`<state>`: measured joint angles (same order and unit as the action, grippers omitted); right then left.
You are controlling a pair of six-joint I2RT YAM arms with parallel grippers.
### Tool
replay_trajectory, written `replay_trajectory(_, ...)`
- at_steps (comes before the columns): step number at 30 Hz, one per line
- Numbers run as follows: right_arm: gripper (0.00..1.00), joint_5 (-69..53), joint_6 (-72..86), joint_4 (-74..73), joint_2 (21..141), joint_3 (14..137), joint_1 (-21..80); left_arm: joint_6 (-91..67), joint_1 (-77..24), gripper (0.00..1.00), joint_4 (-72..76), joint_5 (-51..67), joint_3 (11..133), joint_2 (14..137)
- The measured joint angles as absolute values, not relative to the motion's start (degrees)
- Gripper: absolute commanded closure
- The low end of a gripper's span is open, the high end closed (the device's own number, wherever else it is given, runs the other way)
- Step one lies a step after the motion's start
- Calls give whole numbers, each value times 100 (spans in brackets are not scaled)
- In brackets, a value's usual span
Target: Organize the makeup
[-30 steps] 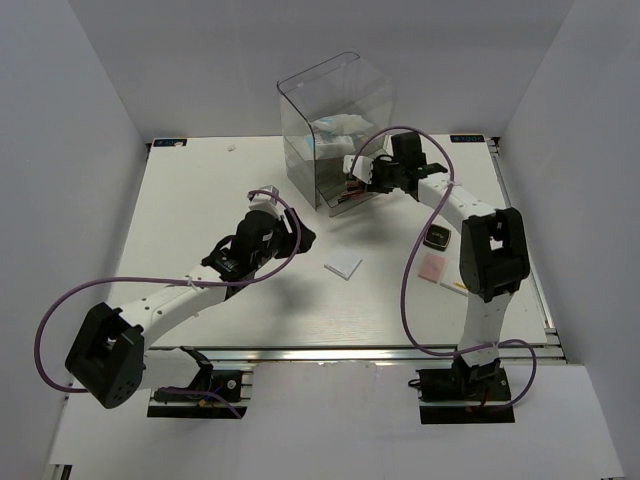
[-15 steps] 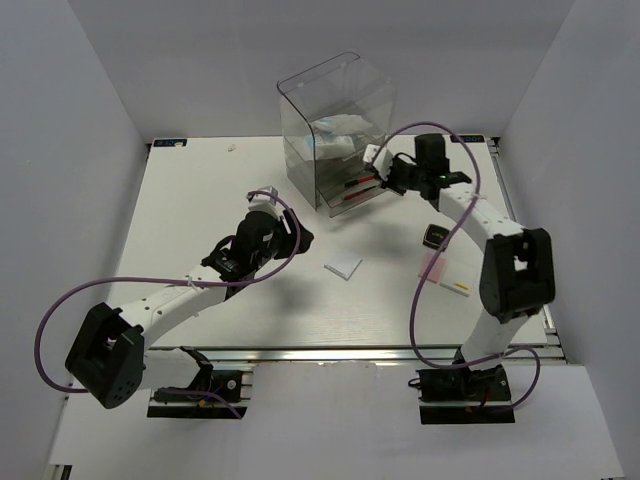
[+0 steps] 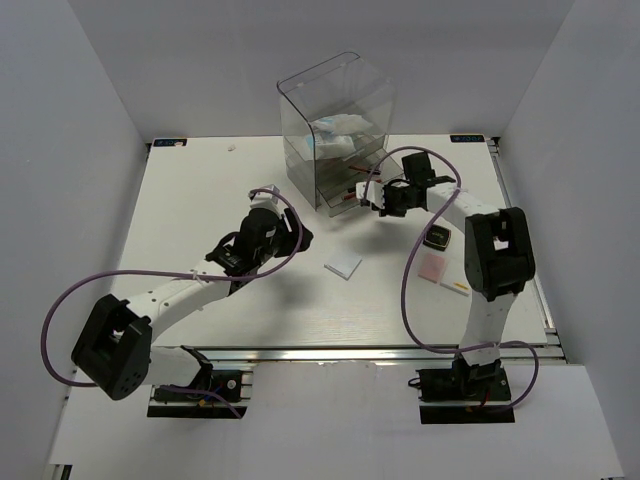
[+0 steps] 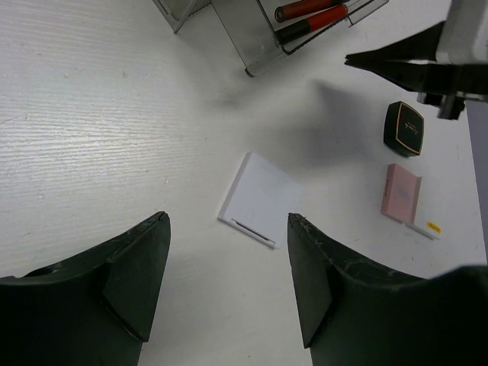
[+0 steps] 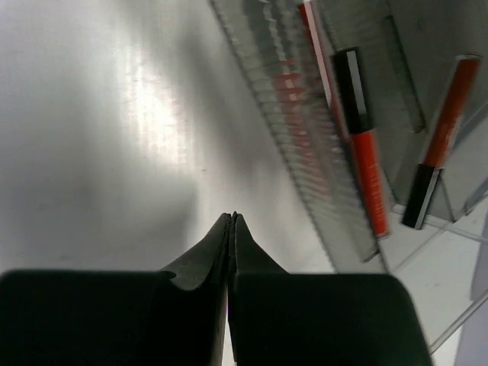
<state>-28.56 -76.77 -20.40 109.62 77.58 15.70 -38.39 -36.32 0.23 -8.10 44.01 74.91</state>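
Red and black pencil sticks [image 5: 361, 145] [image 4: 308, 9] lie in the pulled-out bottom drawer [image 3: 349, 193] of the clear box. My right gripper [image 5: 232, 218] [image 3: 379, 199] is shut and empty, its tips just in front of that drawer. A white pad [image 4: 258, 200] [image 3: 343, 266] lies flat on the table, just ahead of my left gripper [image 4: 229, 229] [image 3: 299, 238], which hangs open above the table. A black square compact [image 3: 436, 238] [image 4: 403, 128] and a pink square palette [image 3: 433, 268] [image 4: 401, 193] lie to the right. White packets with blue print [image 3: 335, 132] sit in the box's upper part.
The tall clear drawer box [image 3: 335, 100] stands at the back centre. A flat white square case with a yellow mark [image 3: 459, 288] lies beside the pink palette. The right arm's purple cable [image 3: 410, 250] loops over the table near the compact.
My right gripper has shut and drawn back from inside the drawer, then come down in front of it. The left arm has barely moved.
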Motion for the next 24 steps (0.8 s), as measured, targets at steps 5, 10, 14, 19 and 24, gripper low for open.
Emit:
replay_trajectory(5, 81, -2720, -7699, -1712, 11406, 8256, 1673, -3837, -3616, 28, 21, -814, 4405, 7489)
replay_trajectory(10, 64, -2692, -7662, -1295, 11581, 8573, 1813, -3841, -3612, 27, 16, -821, 4405, 7483)
replay_trajectory(14, 54, -2635, -7546, -1000, 11863, 8912, 1885, -3841, -3612, 27, 16, -832, 4405, 7474)
replay_trajectory(19, 42, -2585, -7384, -744, 12016, 8989, 1929, -3841, -3610, 27, 19, -836, 4405, 7467)
replay_trajectory(24, 33, -2580, -7124, -545, 12138, 9061, 1925, -3841, -3612, 27, 16, -836, 4405, 7467)
